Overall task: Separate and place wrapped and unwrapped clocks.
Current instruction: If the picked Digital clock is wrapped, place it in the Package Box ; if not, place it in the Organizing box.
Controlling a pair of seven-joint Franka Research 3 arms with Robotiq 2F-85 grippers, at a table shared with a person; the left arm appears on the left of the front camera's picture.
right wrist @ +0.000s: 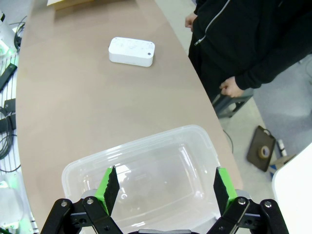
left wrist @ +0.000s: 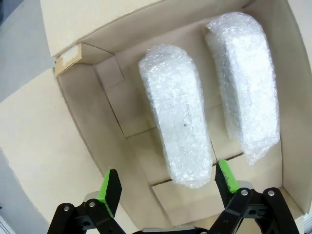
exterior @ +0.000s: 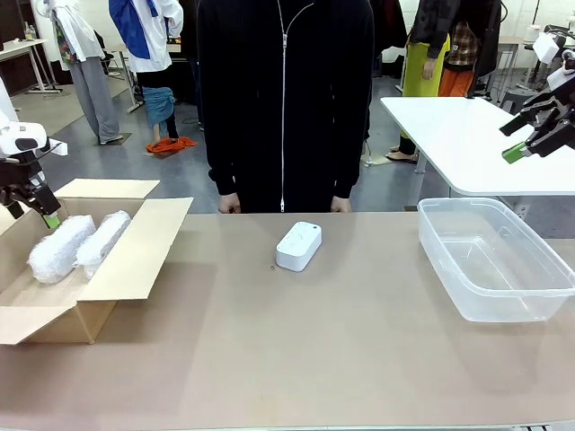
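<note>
While the left tool [left wrist: 166, 181] hangs spread and empty over the cardboard box [exterior: 135, 260] holding both bubble-wrapped bundles [exterior: 61, 249], the bare white clock [exterior: 298, 245] lies mid-counter [exterior: 314, 350], long axis running toward the person, leftward of the right tool [right wrist: 163, 183], which hovers wide and empty above the clear tub [exterior: 517, 305] and looks slightly nearer; no writing is legible.

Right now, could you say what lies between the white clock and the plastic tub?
Just bare tabletop between clock and tub, as the front view shows.
</note>
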